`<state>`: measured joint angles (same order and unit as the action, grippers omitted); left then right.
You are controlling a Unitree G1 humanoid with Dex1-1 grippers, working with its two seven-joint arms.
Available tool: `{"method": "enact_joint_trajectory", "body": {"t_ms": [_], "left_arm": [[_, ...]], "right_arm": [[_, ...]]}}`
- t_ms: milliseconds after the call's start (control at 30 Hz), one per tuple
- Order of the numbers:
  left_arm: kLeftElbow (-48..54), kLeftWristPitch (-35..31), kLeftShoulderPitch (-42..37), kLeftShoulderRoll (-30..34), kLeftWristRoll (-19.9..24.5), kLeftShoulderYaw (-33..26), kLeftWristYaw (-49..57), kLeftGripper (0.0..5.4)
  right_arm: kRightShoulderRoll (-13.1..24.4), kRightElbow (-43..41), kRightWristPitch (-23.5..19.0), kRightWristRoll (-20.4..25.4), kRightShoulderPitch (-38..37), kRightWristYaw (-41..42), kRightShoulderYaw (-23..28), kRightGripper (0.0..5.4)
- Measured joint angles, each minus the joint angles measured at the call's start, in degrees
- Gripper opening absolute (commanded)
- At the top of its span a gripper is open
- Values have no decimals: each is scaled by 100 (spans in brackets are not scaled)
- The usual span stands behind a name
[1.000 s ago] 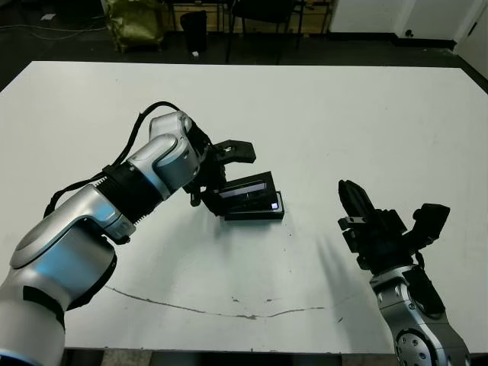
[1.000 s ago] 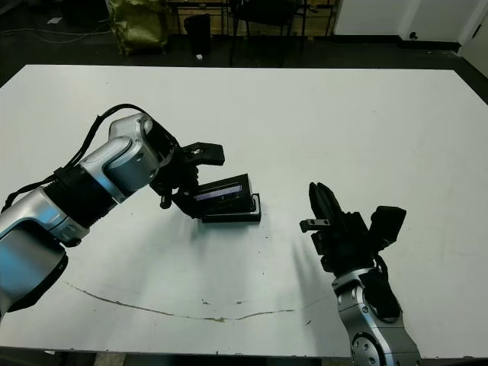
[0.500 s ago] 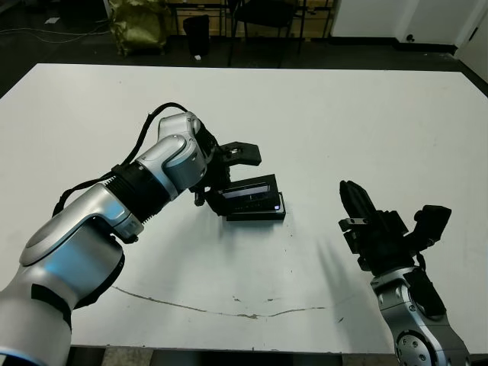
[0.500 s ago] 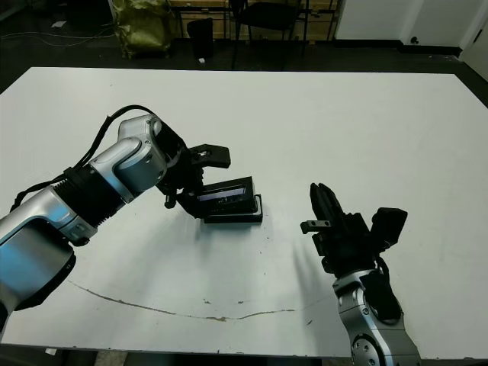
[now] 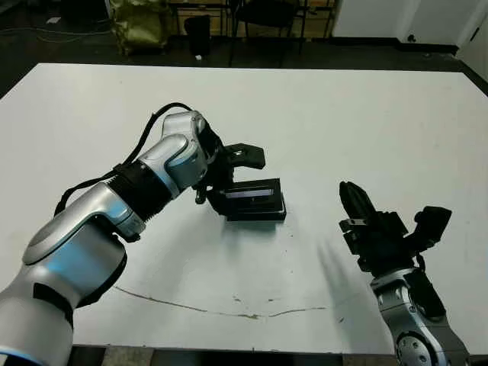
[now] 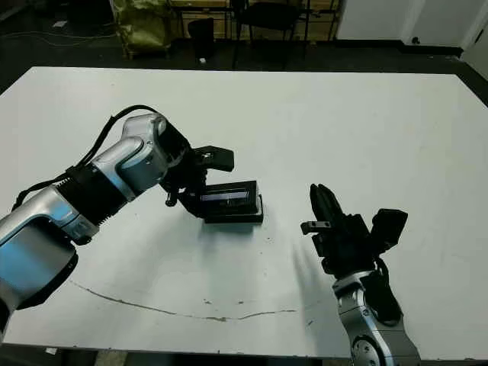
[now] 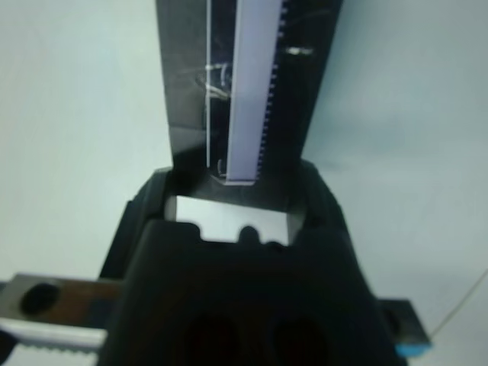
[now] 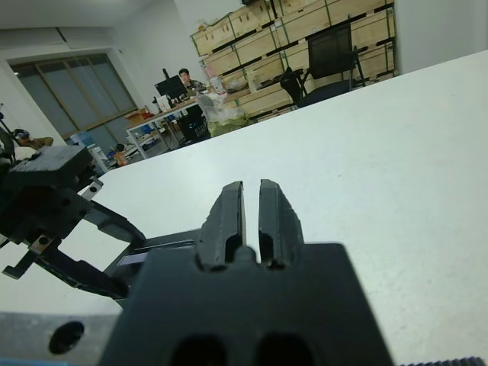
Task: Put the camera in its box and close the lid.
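The lid (image 5: 252, 194), black with a glossy window, lies flat on the box (image 5: 258, 216) near the table's middle. In the left wrist view the lid (image 7: 229, 84) stretches straight away from the gripper body. My left gripper (image 5: 229, 177) is closed on the lid's left end, one finger (image 5: 245, 155) behind it and the other by its near corner. The camera is hidden. My right gripper (image 5: 353, 200) hovers to the right of the box, apart from it, its fingers (image 8: 229, 217) shut on nothing.
A thin dark crack line (image 5: 229, 311) runs across the table near its front edge. Beyond the far edge stand chairs (image 5: 263, 15) and a green bag (image 5: 137, 19). In the right wrist view a person (image 8: 185, 80) sits at a distant desk.
The lid, propped up at a slant over the box a second ago, now lies flat on it. My left gripper turned and shifted slightly right with it. The right arm stayed still.
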<state>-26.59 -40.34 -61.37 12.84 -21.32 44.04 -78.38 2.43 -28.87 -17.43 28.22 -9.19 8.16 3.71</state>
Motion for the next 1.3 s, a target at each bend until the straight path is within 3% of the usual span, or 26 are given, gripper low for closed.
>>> {"method": "enact_joint_trajectory", "body": {"t_ms": [167,300,433,633,1033,1300], "left_arm": [[185,-143,47,-2,-36,-16,85,208],[328,-388,101,-85,-20,-89,160,298],[478,-761,296,-705,-2,50,608,394],[624,-1098,262,-857,181,69,603,537],[774,-717,316,-655,329,200,605,539],[610,1118,312,-393,321,306,594,539]], "right_arm": [[0,1,0,-27,-15,-7,-2,0],[0,2,0,-6,-22,-5,2,0],[-15,12,1,6,-40,4,8,0],[-13,32,1,-22,-23,2,5,0],[-16,32,1,-30,-31,-3,23,0],[-16,32,0,-52,-31,-2,23,0]]}}
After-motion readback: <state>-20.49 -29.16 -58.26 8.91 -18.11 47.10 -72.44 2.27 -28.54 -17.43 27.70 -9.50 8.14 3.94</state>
